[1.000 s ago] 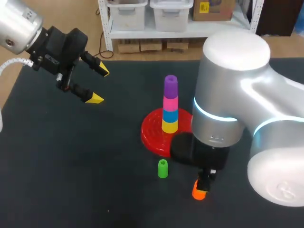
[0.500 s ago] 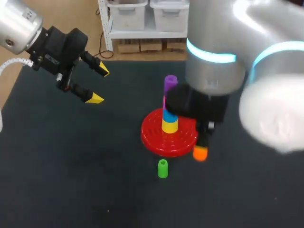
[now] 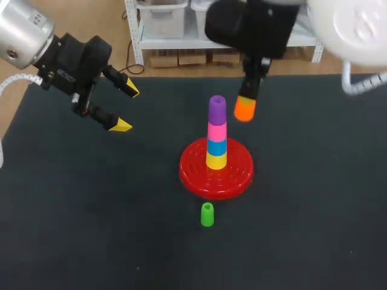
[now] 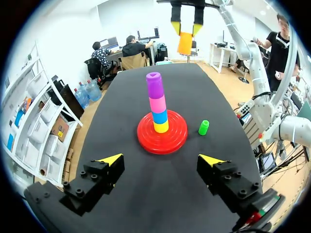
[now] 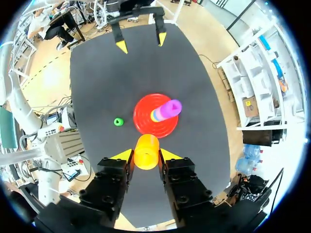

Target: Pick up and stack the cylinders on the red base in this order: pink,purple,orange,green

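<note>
Orange cylinder clamped in right tool (high above table).

The orange cylinder between the right gripper's fingers looked like smooth, faintly shiny plastic. Below it, the red base was glossy plastic, ridged in rings. The table wore a matt black covering. The left gripper had matt black bodywork.

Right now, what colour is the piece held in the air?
Orange: the cylinder in the right gripper, clearest in the right wrist view.
</note>
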Robot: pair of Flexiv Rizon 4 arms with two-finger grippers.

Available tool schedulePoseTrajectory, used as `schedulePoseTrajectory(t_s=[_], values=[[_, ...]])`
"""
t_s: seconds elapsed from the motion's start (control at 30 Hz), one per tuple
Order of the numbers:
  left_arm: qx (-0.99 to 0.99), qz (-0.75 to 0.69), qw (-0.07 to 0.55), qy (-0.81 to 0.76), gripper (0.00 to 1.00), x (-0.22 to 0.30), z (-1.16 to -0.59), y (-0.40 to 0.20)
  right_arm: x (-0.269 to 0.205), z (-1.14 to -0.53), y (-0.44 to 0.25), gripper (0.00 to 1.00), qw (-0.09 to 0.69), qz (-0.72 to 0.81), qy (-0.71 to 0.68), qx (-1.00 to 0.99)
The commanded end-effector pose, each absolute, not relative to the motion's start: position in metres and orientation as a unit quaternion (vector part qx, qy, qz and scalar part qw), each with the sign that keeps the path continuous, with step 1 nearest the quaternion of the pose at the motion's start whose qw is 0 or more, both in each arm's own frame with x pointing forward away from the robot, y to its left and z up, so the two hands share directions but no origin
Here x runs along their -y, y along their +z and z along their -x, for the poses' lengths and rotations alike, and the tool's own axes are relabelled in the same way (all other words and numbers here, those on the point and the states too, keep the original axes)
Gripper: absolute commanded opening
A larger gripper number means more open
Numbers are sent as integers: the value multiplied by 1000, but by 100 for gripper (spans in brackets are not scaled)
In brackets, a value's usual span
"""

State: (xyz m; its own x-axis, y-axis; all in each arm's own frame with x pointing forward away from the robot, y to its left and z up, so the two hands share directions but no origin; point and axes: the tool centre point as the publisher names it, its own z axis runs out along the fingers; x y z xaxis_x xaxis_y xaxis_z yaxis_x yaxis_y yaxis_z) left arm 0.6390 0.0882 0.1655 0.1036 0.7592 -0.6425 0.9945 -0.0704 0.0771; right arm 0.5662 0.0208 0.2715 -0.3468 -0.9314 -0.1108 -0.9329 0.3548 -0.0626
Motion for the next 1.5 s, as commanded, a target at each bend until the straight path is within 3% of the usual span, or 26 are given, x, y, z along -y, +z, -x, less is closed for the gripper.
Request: schedulePoseTrajectory(t_s=[0.03,0.63,1.5], values=[[-629,-696,260,-227,100,-88,-640,165,-36,-584,270,0,52,569,1,-821],[-629,-696,260,-227,100,-88,-640,165,-52,-645,241,0,46,551,3,-833],[-629,-696,260,-227,100,-88,-640,165,-62,-639,231,0,50,558,16,-828]])
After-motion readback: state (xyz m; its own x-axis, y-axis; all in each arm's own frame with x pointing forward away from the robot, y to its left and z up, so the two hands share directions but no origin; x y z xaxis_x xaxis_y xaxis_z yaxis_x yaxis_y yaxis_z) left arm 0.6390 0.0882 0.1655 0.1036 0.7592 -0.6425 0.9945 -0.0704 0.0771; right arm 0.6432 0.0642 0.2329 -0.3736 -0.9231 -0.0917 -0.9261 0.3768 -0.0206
